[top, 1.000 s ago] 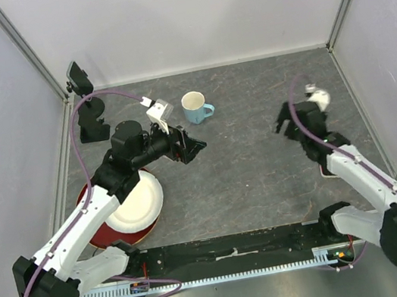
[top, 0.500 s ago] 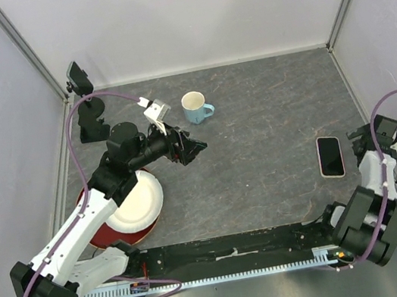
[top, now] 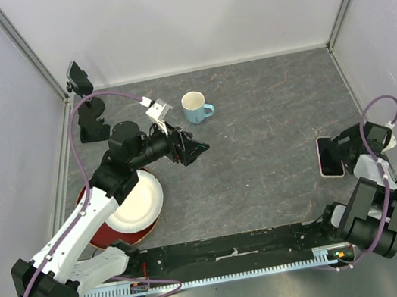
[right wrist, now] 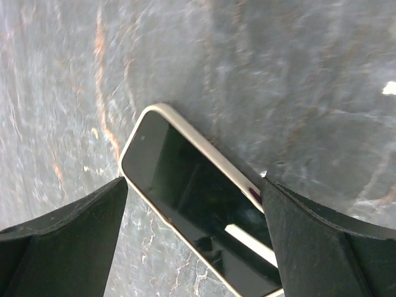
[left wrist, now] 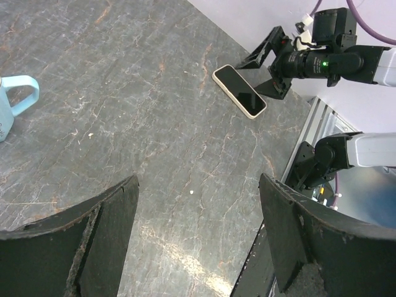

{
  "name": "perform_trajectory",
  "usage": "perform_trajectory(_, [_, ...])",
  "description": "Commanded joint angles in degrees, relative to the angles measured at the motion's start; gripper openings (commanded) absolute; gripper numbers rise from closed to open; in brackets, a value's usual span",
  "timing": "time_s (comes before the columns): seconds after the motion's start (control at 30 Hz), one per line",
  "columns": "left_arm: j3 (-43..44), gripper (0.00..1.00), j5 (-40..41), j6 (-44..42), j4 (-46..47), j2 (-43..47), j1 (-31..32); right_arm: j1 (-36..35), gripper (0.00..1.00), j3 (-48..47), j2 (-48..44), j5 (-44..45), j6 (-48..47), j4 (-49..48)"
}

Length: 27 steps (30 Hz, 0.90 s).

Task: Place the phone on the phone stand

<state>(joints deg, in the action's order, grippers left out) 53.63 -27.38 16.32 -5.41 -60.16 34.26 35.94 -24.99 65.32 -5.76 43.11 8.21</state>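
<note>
The right gripper [right wrist: 193,185] hung low with its jaws spread wide and gripping nothing, straddling one end of the smartphone [right wrist: 198,207]. The smartphone lay flat, screen up, on the grey marbled table [top: 259,145] near its right edge. The black phone stand [top: 89,114] stood in the far left corner, well apart from it. The left gripper [top: 192,149] hovered mid-table, also spread and empty, near a pale blue mug [top: 194,107] and to the right of stacked plates [top: 135,202]. The risk, as I judged it, was that the thin, flat handset would skid or pivot if the jaws closed unevenly. It could also be dropped on the long carry across to the stand.
</note>
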Motion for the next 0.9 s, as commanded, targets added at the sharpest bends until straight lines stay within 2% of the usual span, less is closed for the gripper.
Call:
perform_trajectory(0.0, [0.2,0.84,-1.8,1.6,2.7,-0.5,0.3,-6.4,0.95,1.4,-0.5,-4.6,-0.5,-0.6])
perform_trajectory(0.13, [0.2,0.84,-1.6,1.4,2.6,-0.6,0.3,-19.5,0.95,-1.7,-3.7,7.0,-1.0,4.8])
perform_trajectory(0.23, [0.2,0.84,-1.4,1.3,2.5,-0.7,0.3,-23.5,0.98,-5.2,-1.2,10.8,-1.5,9.3])
perform_trajectory(0.33, [0.3,0.84,-1.3,1.3,2.3,-1.0,0.3,-24.4,0.98,-9.3,3.6,15.9,0.1,13.8])
perform_trajectory(0.57, [0.3,0.84,-1.1,0.9,2.1,-1.5,0.3,-24.6,0.98,-17.0,14.5,16.5,2.9,17.3])
perform_trajectory(0.67, [0.3,0.84,-0.8,0.6,1.8,-1.9,0.3,-24.7,0.98,-21.6,19.7,19.0,3.8,20.3])
perform_trajectory(0.87, [0.4,0.84,0.0,0.2,1.3,-2.1,0.3,-24.8,0.98,-31.2,31.8,18.4,4.5,27.6])
